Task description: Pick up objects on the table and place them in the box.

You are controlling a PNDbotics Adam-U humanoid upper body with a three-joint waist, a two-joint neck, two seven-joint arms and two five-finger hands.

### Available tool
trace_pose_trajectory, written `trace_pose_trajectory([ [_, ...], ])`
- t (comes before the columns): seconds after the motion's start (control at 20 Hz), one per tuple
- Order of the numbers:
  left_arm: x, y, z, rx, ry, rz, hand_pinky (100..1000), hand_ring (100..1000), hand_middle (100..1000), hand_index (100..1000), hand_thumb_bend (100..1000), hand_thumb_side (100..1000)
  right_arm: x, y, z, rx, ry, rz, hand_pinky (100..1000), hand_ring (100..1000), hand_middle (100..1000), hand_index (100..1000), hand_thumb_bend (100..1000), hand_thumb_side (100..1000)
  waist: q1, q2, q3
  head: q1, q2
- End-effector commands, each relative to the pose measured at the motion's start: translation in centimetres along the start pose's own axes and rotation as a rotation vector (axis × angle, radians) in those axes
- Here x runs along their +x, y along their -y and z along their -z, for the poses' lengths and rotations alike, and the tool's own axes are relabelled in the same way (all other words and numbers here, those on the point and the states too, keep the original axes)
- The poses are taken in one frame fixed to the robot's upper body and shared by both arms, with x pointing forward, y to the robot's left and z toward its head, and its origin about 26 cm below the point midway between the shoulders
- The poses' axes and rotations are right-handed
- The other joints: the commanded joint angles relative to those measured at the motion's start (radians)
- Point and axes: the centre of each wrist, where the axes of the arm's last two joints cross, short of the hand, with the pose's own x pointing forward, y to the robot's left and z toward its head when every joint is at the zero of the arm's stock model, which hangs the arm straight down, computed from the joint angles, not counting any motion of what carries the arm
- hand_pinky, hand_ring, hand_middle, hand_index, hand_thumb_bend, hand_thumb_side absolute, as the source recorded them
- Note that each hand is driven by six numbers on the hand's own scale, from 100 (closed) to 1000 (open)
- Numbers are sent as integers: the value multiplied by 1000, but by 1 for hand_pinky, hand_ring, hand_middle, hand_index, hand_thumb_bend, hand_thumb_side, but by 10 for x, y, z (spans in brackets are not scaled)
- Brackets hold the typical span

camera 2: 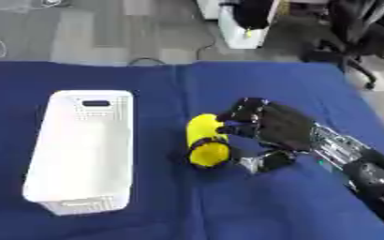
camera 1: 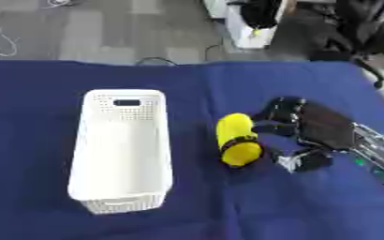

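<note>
A yellow cylinder-shaped object (camera 1: 239, 138) with a dark band lies on the blue table cloth (camera 1: 31, 93), right of the white box. My right hand (camera 1: 314, 129) rests just to the right of it, fingers loosely curved toward it and thumb low near its front end. The fingertips reach its right side, but whether they touch I cannot tell. The white perforated box (camera 1: 123, 149) stands left of centre, and its inside shows nothing but white. My left hand shows in neither view.
Beyond the table's far edge are grey floor, cables, a white unit (camera 1: 248, 28) and a black office chair (camera 1: 363, 33). Blue cloth lies bare in front of and behind the box.
</note>
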Motion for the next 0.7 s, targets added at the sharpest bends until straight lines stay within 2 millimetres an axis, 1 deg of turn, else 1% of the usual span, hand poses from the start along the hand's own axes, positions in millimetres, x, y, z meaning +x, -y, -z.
trace_pose_trajectory([
  [0.05,4,-3,2,-6,14,9,795,545,697,804,100,813,-7,7,0,-58,58,16,676,669,757,807,100,943,2,-22,-2,3,-13],
  [0.2,4,-3,2,-7,14,9,795,545,696,804,100,813,-6,6,-2,-56,49,15,675,669,758,807,100,944,2,-22,-1,6,-10],
  [0.3,4,-3,3,-8,16,10,795,544,696,804,100,813,-3,6,-4,-57,49,19,674,669,758,807,100,945,1,-21,1,12,13],
  [0.35,4,-3,3,-9,17,10,795,544,695,804,100,813,-1,6,-4,-57,49,19,674,669,758,807,100,946,1,-20,3,17,30],
  [0.45,4,-3,3,-10,18,11,794,543,695,804,100,813,1,7,-5,-56,50,16,673,669,758,808,100,948,1,-17,5,23,51],
  [0.6,4,-3,3,-13,22,12,794,542,694,804,100,813,2,7,-4,-58,50,11,671,668,758,808,100,949,1,-9,9,26,73],
  [0.7,4,-2,4,-17,24,13,794,542,694,804,100,813,2,8,-3,-61,52,4,674,670,758,808,100,949,2,-3,10,28,82],
])
